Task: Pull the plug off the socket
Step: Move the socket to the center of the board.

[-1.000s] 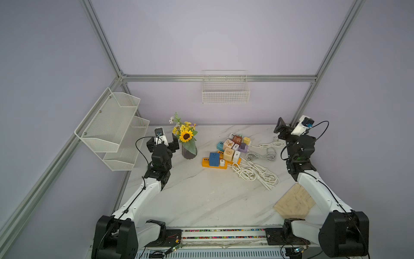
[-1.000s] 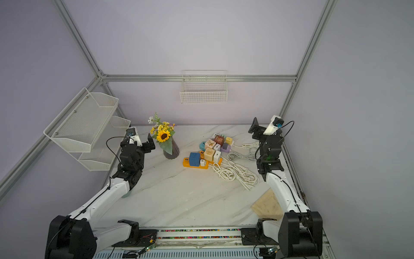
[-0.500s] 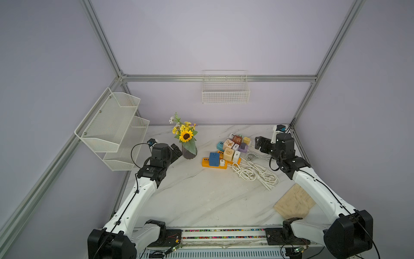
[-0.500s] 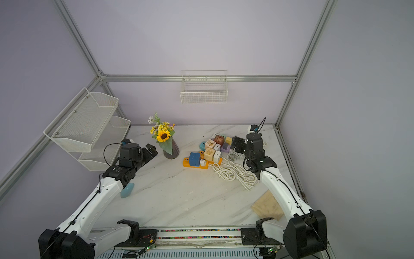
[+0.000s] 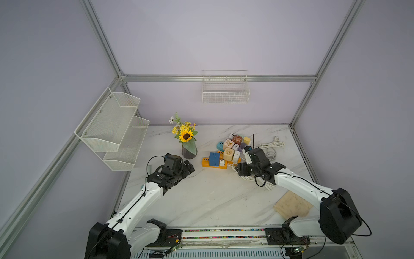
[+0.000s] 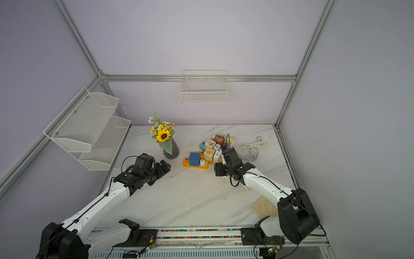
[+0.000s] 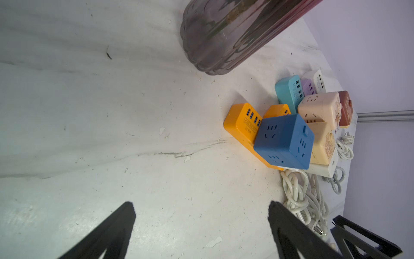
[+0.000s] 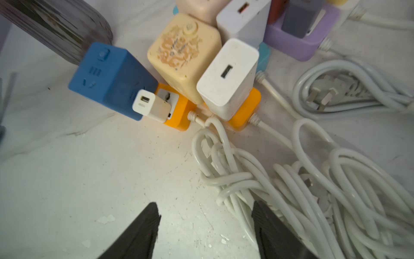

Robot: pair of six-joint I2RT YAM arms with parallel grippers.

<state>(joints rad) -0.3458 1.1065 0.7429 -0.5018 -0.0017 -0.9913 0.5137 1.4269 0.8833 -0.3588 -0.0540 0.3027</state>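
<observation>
An orange socket strip [image 5: 208, 165] [image 8: 179, 112] lies mid-table, carrying a blue cube adapter [image 5: 214, 156] [image 7: 284, 140] and a small white plug [image 5: 222, 162] [image 8: 152, 105]. A second orange strip [image 8: 246, 105] behind it holds a larger white plug [image 8: 228, 76] and a cream cube [image 8: 183, 51]. My right gripper [image 5: 239, 169] [image 8: 205, 203] hovers open just in front and to the right of the strips, over the cable coil, holding nothing. My left gripper [image 5: 190, 168] [image 7: 200, 203] is open and empty, low over bare table left of the strip.
A ribbed vase of sunflowers [image 5: 189, 151] stands close to my left gripper. Coiled white cables [image 8: 313, 190] [image 5: 271, 145] lie right of the strips. More coloured cube sockets [image 5: 235, 140] crowd behind. A wooden board [image 5: 292, 205] sits front right; a wire shelf [image 5: 112, 130] hangs left.
Both arms have swung down from raised poses and in towards the socket strips. The right jaws have narrowed somewhat, the left only slightly.
</observation>
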